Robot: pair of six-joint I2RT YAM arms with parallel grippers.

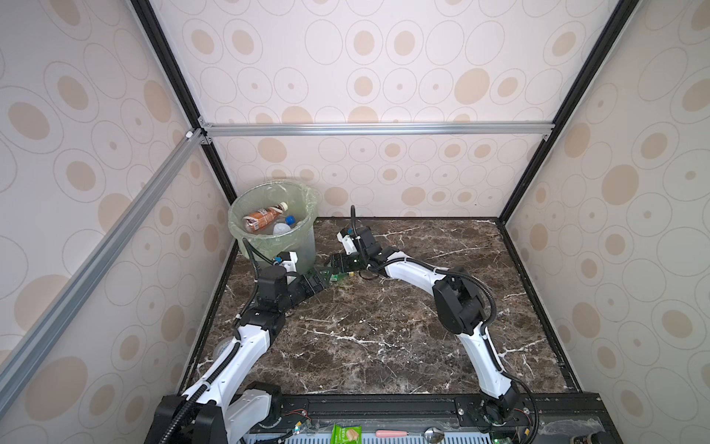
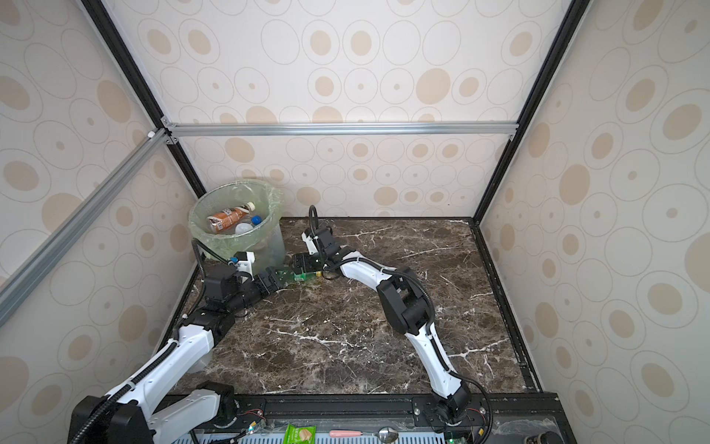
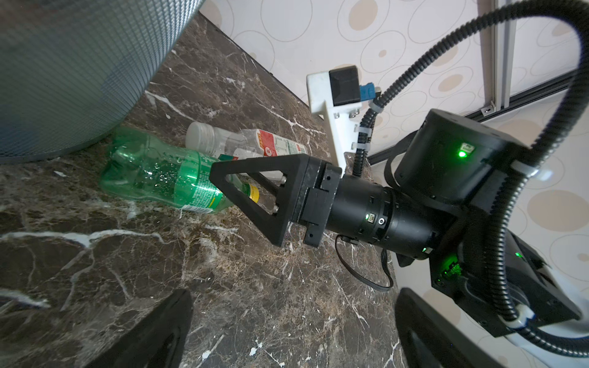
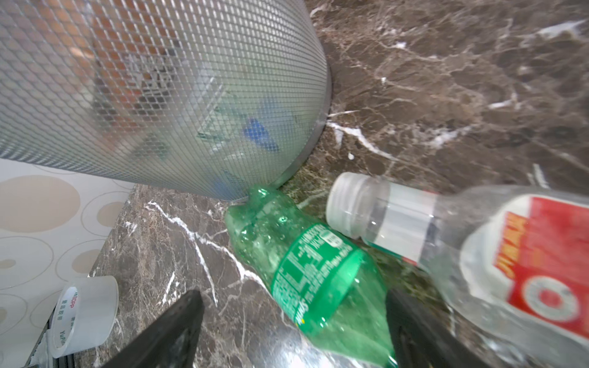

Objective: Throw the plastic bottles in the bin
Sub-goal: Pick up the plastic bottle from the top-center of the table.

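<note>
The bin stands in the bench's far-left corner, holding several bottles. At its foot the left fingers gape, empty. The right fingers straddle the fallen green bottle unclosed, probably to lift it; a clear bottle lies alongside.

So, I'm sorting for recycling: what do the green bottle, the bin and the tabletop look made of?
Green bottle: thin clear-green plastic, glossy; light passes through and its wall is dented.
Bin: fine silvery metal mesh, lined with a thin translucent green plastic bag; contents show blurred through the wall.
Tabletop: dark brown marble look, white veins, polished sheen; stone or printed laminate, cannot tell.
</note>
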